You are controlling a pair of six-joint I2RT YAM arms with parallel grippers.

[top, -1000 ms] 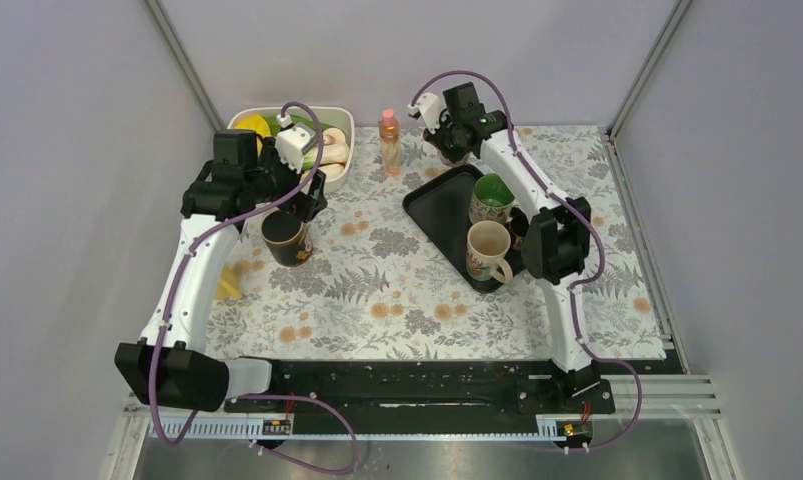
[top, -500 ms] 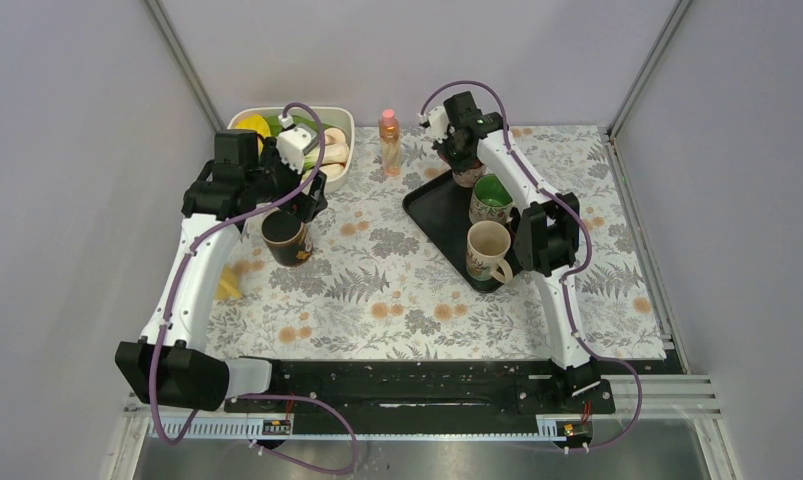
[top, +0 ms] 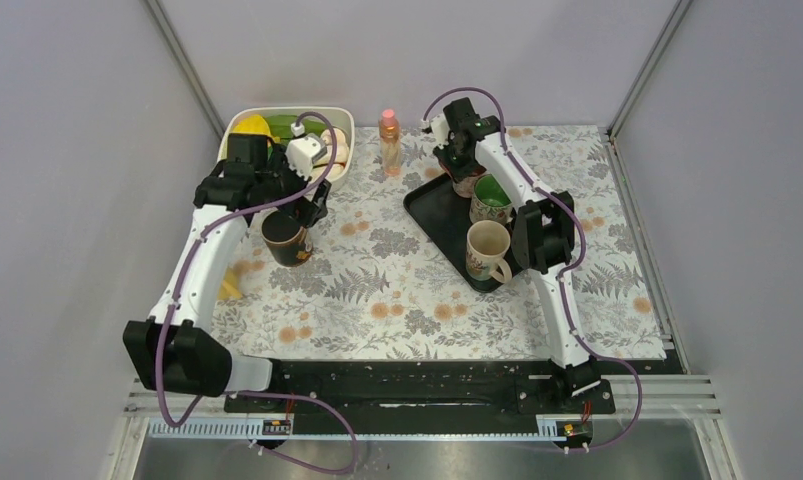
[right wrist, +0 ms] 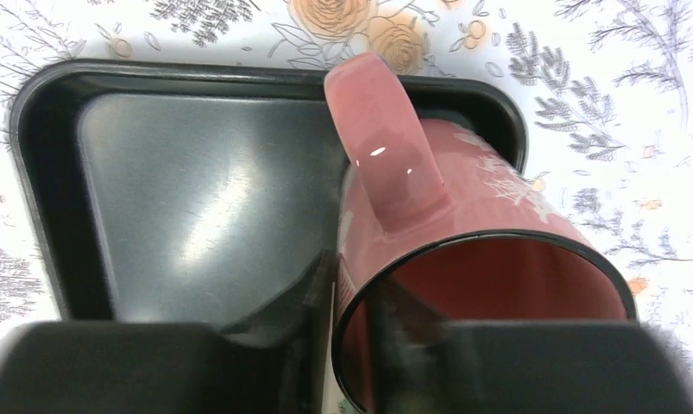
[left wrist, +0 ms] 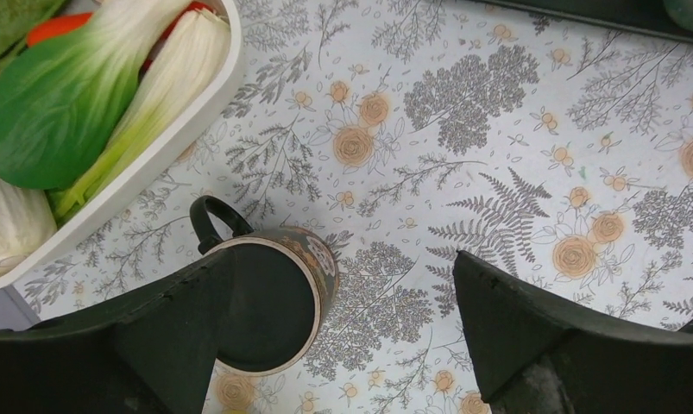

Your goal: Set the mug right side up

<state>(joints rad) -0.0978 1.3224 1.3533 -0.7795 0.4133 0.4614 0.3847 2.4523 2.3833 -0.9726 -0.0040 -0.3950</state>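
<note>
At tray's point(right wrist: 196, 198) 12 o'clock corner, right hand point(right wrist: 347, 302) lets go of pink mug's rim wall; prob. stiff, slick, chippable, so hold rim/handle firmly. Left hand point(left wrist: 343, 276) gapes, empty.

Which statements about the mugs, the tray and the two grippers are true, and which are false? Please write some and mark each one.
1. The right gripper is opening around the rim of the pink mug. True.
2. The left gripper grips the dark mug. False: its jaws are open and the mug stands free.
3. The dark mug is upside down. False: its mouth faces up.
4. A green mug and a cream mug stand on the black tray. True.
</note>
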